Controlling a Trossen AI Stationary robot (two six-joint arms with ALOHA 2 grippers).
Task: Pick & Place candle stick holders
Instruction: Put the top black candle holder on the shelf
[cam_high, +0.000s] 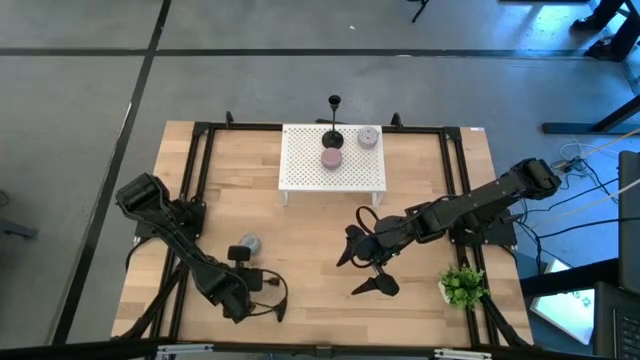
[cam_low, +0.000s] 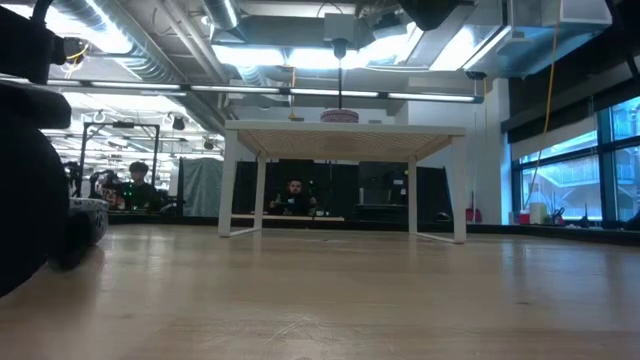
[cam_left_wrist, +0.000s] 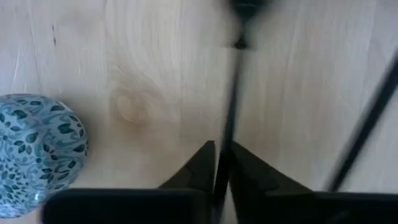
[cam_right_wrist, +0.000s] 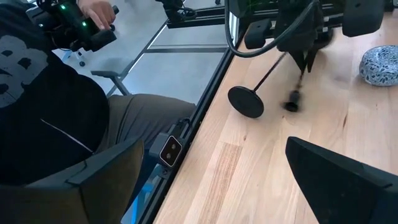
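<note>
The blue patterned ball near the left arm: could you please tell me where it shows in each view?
High view: the blue patterned ball lies on the table, left of centre, close to the left gripper.
Low view: not clearly in it.
Left wrist view: the ball is at the picture's left edge.
Right wrist view: the ball is at the right edge.
Shared landmark: the left gripper, which is next to the ball in those three views.

Your shelf (cam_high: 300, 160) stands at the table's (cam_high: 300, 230) far middle, one candle stick holder (cam_high: 333, 128) on it beside two candles (cam_high: 332, 158); a plant (cam_high: 462, 286) sits near right. Another holder (cam_high: 375, 285) lies left of it; a patterned ball (cam_high: 249, 243) rests near left.
</note>
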